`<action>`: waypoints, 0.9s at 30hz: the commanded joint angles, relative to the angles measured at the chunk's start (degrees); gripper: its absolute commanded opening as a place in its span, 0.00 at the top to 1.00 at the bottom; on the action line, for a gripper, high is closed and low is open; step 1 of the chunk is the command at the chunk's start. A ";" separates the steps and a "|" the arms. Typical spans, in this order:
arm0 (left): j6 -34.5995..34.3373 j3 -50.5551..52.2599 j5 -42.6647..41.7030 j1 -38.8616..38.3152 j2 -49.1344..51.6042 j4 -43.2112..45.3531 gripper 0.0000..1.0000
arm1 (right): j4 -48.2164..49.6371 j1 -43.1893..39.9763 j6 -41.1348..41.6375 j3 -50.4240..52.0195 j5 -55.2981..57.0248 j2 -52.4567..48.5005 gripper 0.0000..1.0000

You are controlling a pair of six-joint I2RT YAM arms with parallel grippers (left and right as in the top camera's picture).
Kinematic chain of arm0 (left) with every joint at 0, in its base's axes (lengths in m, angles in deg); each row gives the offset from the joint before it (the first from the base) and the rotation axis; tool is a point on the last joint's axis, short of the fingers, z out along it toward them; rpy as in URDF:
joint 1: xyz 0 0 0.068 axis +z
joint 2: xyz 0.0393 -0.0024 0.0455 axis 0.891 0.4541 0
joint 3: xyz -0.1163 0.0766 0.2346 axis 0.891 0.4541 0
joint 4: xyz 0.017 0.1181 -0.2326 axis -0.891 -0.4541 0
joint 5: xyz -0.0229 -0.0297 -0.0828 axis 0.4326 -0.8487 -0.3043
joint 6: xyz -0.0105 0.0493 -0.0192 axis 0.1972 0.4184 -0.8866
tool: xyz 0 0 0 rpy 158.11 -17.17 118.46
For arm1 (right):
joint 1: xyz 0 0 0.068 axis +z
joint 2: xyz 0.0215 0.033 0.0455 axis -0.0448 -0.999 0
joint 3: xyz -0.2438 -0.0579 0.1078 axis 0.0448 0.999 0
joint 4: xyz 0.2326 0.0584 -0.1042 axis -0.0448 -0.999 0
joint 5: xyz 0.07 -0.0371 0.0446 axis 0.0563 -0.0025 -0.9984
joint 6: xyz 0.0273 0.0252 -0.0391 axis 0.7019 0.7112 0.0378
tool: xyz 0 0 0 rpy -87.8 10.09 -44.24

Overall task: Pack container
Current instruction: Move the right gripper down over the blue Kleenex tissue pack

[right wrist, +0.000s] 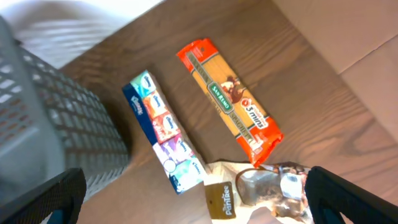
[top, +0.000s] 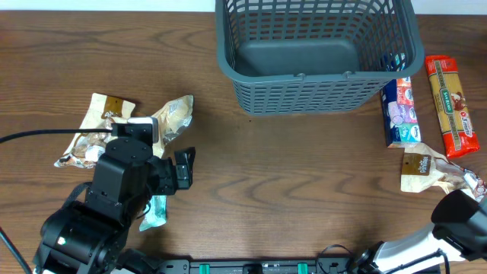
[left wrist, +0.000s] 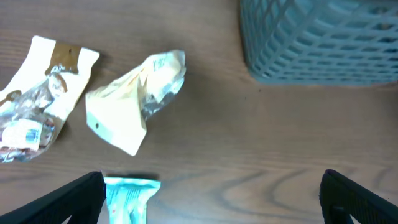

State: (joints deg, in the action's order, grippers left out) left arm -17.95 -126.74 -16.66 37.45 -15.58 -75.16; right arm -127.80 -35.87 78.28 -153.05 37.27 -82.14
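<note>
Dark wood table (top: 304, 190) for us, with the container (top: 304, 95) at its far edge, its back rim cut off by the overhead view. Front-left of the container, our left gripper (left wrist: 211, 199) is spread wide and holds nothing. A teal packet (left wrist: 127, 199) sits by one finger, with a cream packet (left wrist: 134, 99) and a brown-and-white bag (left wrist: 43, 93) closer to the container. Just right of the container lie a tissue pack (top: 401, 113), spaghetti (top: 450, 106) and another bag (top: 434, 169). Our right gripper (right wrist: 196, 193) gapes wide above them, holding nothing. Bare wood runs in front of the container between the two clusters.

The dark grey-blue slotted plastic basket (top: 319, 84) stands far back on the brown wooden surface (top: 304, 175). Just right of it lies a multicoloured tissue pack (top: 401, 113), then a red pasta packet (top: 450, 106).
</note>
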 commanded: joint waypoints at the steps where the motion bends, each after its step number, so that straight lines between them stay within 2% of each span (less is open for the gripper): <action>1: 0.37 -1.03 2.38 0.24 0.04 -0.59 0.01 | 2.27 0.31 -2.60 6.62 -2.58 -2.95 0.01; 5: 0.37 -1.03 5.03 0.24 0.09 -0.59 0.01 | 6.16 1.95 -11.61 12.87 -8.31 -5.01 0.01; 10: 0.39 -1.03 5.51 0.24 0.13 -0.57 0.01 | 8.24 4.44 -22.51 16.90 -6.95 -6.27 0.01; 14: 0.37 -1.03 6.62 0.24 0.46 -0.57 0.01 | 8.20 5.99 -25.44 17.07 -5.25 -7.41 0.01; 19: 0.35 -1.03 6.62 0.24 0.46 -0.59 0.01 | 9.66 7.67 -25.75 17.22 3.91 -9.81 0.01; 27: 0.35 -1.03 6.62 0.24 0.44 -0.61 0.01 | 10.64 8.83 -27.21 17.22 3.91 -18.34 0.01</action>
State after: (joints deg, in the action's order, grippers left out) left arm -17.95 -126.74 -10.91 37.45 -15.14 -75.57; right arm -117.05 -28.33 52.73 -136.04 40.17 -96.88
